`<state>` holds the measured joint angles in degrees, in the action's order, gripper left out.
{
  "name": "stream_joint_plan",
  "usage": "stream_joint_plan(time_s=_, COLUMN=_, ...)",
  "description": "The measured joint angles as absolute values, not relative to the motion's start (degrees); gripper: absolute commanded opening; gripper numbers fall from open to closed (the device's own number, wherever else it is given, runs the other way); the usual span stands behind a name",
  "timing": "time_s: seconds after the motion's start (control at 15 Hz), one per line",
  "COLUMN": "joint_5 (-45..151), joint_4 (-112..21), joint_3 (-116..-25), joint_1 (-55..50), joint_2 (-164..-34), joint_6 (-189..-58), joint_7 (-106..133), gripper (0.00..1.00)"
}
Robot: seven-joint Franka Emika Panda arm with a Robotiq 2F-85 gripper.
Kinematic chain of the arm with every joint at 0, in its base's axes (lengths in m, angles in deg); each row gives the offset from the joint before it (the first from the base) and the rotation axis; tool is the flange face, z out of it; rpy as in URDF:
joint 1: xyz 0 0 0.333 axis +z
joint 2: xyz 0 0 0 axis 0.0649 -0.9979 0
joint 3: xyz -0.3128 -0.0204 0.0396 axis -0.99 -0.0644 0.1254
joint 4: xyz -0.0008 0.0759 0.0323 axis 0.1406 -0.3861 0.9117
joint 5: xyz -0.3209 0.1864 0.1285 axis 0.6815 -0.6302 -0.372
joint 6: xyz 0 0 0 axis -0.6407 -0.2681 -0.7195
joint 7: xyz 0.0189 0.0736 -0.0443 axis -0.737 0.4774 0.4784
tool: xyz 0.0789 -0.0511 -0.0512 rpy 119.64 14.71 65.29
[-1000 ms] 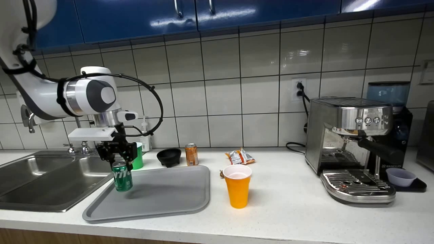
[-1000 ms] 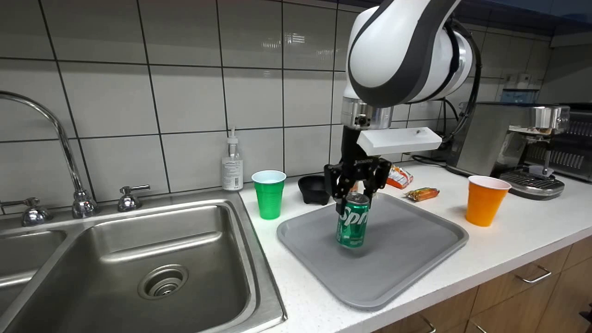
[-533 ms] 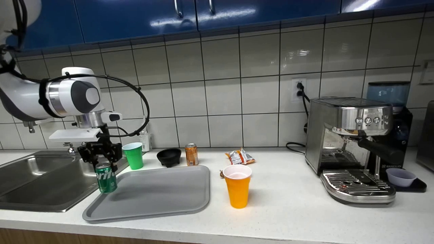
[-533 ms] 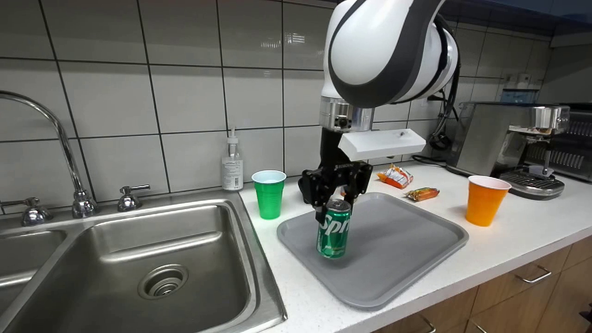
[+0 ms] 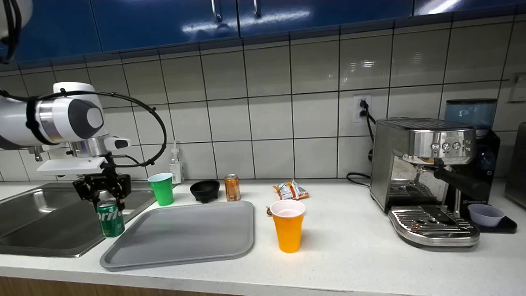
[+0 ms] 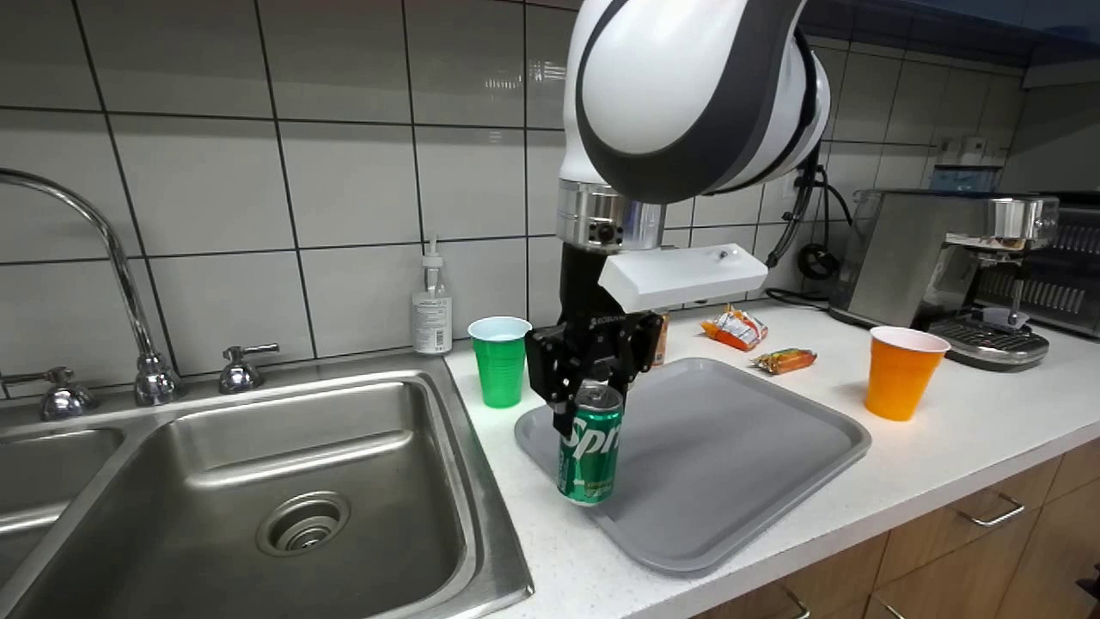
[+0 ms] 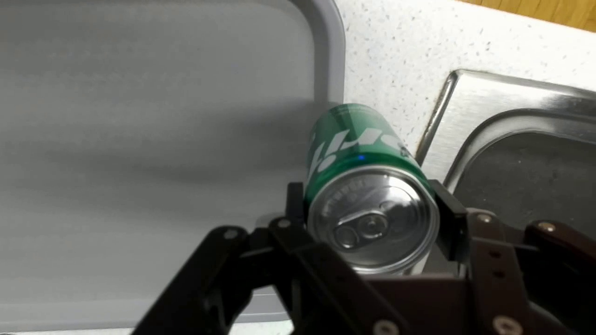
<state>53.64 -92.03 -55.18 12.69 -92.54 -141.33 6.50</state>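
My gripper is shut on a green Sprite can, one finger pad on each side just below the rim. The can is upright in both exterior views, and its silver lid faces the wrist camera. In an exterior view the gripper and can stand left of the grey tray. Elsewhere the can overlaps the tray's near-left edge, seemingly raised off the surface. Seen from the wrist, it covers part of the tray rim and the counter strip beside the sink.
A green cup, a black bowl and an orange can stand behind the tray. Right of it are an orange cup and wrapped snacks. A soap bottle and faucet stand at the back.
The arm has carried the can sideways, from over the tray towards the sink, leftward in both exterior views. The grip looks the same. The tray and cups have not moved.
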Motion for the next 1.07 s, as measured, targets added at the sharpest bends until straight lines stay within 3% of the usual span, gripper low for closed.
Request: stream_joint_plan(time_s=1.07, joint_5=54.7, joint_4=-90.7, joint_3=-53.0, joint_1=15.9, joint_2=-96.9, joint_6=-141.3, joint_7=6.8, gripper=0.39)
